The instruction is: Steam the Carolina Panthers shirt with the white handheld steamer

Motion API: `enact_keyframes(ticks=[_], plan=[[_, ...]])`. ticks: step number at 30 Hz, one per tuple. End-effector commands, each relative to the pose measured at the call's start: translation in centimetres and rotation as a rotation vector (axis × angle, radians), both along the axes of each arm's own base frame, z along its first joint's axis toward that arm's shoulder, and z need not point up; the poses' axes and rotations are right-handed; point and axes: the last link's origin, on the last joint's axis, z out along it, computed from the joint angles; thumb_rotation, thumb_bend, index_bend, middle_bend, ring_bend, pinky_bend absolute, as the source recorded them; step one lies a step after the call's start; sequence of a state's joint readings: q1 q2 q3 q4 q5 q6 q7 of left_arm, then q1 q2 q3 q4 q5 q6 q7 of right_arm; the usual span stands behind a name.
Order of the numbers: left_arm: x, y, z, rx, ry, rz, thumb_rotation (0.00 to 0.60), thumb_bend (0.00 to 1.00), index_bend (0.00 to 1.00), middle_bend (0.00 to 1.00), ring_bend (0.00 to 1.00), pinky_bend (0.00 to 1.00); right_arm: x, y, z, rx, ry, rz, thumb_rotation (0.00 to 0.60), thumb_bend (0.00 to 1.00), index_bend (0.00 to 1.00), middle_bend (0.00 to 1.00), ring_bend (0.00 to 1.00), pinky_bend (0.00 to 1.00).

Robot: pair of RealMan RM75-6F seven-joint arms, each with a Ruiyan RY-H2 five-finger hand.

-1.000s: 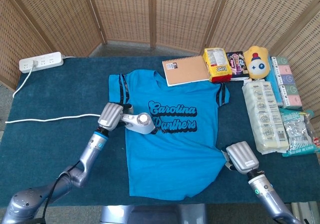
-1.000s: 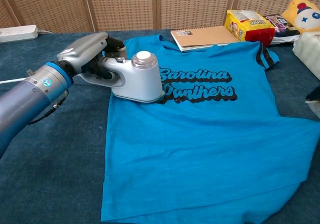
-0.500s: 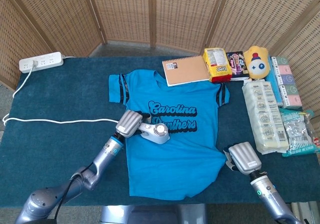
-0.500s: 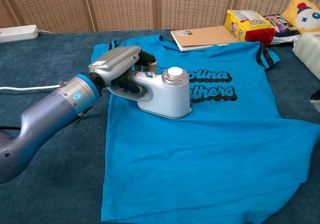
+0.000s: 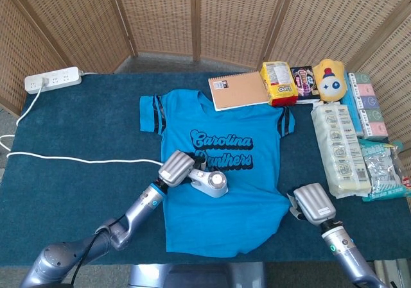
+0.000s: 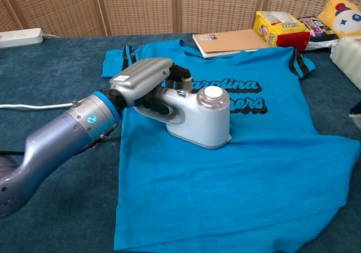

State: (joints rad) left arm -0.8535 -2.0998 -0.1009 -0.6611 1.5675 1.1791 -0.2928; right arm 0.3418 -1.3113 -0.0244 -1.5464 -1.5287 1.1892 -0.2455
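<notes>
A bright blue Carolina Panthers shirt (image 5: 225, 198) (image 6: 225, 180) lies flat on the dark blue table, its black lettering facing up. The white handheld steamer (image 5: 210, 182) (image 6: 202, 118) rests on the shirt just below the lettering. My left hand (image 5: 176, 168) (image 6: 144, 79) grips the steamer's handle from the left side. My right hand (image 5: 313, 203) rests at the shirt's lower right edge, fingertips reaching out to it; the chest view shows only a sliver of it at the right border.
A white cord (image 5: 77, 160) runs left from the steamer toward a power strip (image 5: 52, 79). A notebook (image 5: 239, 90), snack bag (image 5: 279, 83), yellow plush (image 5: 330, 80) and packaged goods (image 5: 339, 148) stand at the back right and right edge. Wicker screens close the back.
My left hand has slid the steamer rightward and toward the front, from the shirt's left edge beside the lettering to just below it. The right hand has stayed put.
</notes>
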Motion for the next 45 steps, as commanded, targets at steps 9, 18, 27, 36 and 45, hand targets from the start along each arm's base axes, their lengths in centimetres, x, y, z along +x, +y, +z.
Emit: enact_keyframes(ticks=[9, 18, 27, 36, 45], plan=[[-3.8, 0.3, 2.4, 0.028, 0.043, 0.042, 0.600, 0.43, 0.52, 0.62, 0.59, 0.71, 0.2, -0.1, -0.3, 0.009, 0.002, 0.006, 0.600, 0.32, 0.72, 0.66, 0.65, 0.69], [-3.0, -1.7, 1.6, -0.031, 0.019, -0.012, 0.599, 0.43, 0.52, 0.62, 0.59, 0.71, 0.1, 0.0, -0.3, 0.007, 0.005, 0.004, 0.600, 0.32, 0.72, 0.66, 0.65, 0.69], [-1.0, -3.4, 0.0, -0.084, -0.002, -0.063, 0.597, 0.42, 0.52, 0.62, 0.59, 0.71, -0.2, 0.1, 0.0, 0.001, 0.004, -0.005, 0.600, 0.32, 0.72, 0.66, 0.65, 0.69], [-0.3, -3.8, -0.5, -0.092, -0.004, -0.082, 0.597, 0.42, 0.52, 0.62, 0.59, 0.71, -0.5, 0.2, 0.1, -0.003, 0.004, -0.012, 0.600, 0.32, 0.72, 0.66, 0.65, 0.69], [-1.8, -2.1, 0.2, -0.039, 0.038, -0.048, 0.597, 0.42, 0.52, 0.62, 0.59, 0.70, -0.5, 0.1, 0.0, 0.002, 0.005, -0.013, 0.600, 0.32, 0.72, 0.66, 0.65, 0.69]])
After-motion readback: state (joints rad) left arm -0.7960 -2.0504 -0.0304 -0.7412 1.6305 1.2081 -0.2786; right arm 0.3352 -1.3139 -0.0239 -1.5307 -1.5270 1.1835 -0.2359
